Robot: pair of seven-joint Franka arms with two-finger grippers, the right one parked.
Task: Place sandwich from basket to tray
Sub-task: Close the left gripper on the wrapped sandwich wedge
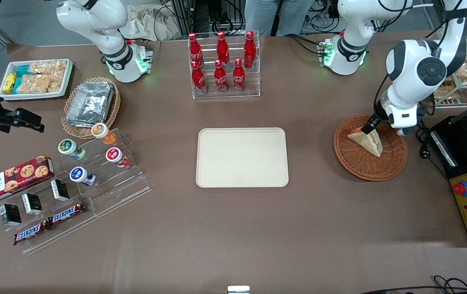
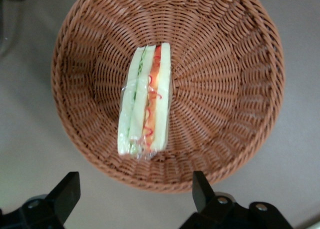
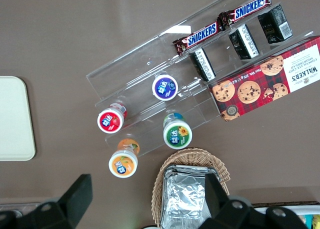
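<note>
Sandwich [image 2: 145, 101] lies in the reddish-brown basket [image 2: 240, 79], standing on edge, filling stripe up, wrapped in clear film. It sits below the jaws [image 2: 135, 194] and slightly off their midline, closer to one fingertip [image 2: 67, 191] than the other. Jaws are wide apart w/ nothing between them.

Risks, as I judge them: the off-centre wedge could get nudged by one finger first and tip flat instead of being pinched. Film looks slick, so a light squeeze may slip; a hard one may crush the soft bread. A low descent could snag fingertips on the wicker and drag the basket along.

Arm pose: in the front view the wrist points down over the basket's edge farther from the camera, forearm bent above it. Tray [image 1: 242, 157] is well apart, toward bench [image 1: 233, 237] centre, nothing on it.
</note>
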